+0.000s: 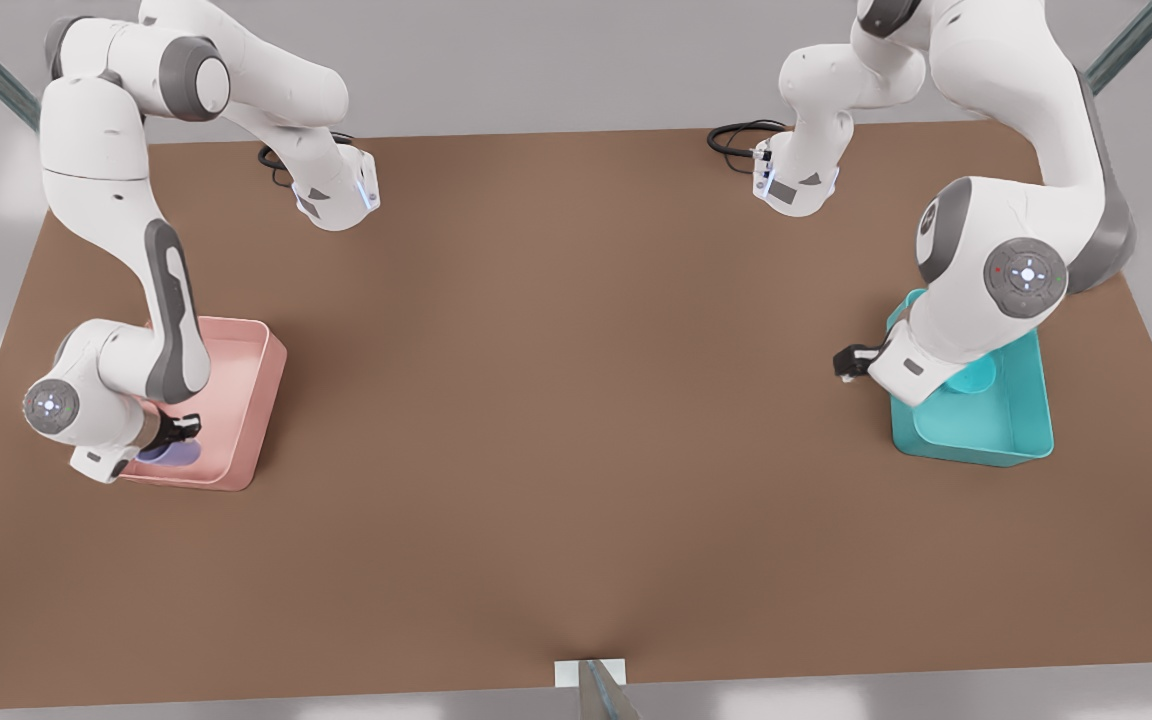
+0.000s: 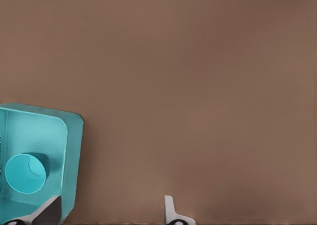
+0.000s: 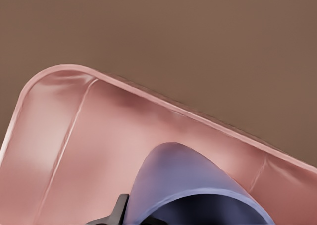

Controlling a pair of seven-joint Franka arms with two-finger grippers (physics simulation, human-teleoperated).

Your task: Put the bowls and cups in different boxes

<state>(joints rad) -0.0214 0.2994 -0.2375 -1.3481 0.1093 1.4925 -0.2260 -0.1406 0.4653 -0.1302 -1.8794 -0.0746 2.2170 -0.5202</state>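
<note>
The teal cup [image 1: 976, 378] [image 2: 25, 173] sits inside the teal box [image 1: 976, 442] [image 2: 74, 136] at the front view's right. My left gripper [image 1: 851, 362] [image 2: 111, 216] hangs open just outside that box's rim, over bare table, with nothing between its fingers. At the front view's left, the lavender bowl [image 1: 174, 454] [image 3: 193, 185] is low inside the pink box [image 1: 258, 400] [image 3: 74, 126]. My right gripper [image 1: 179, 430] is shut on the bowl's rim. One dark finger [image 3: 119, 212] shows against the bowl's outer wall.
The brown table [image 1: 576, 450] stretches wide between the two boxes. Both arm bases and black cables [image 1: 736, 135] stand at the far edge. A small white bracket [image 1: 591, 675] sits at the near edge.
</note>
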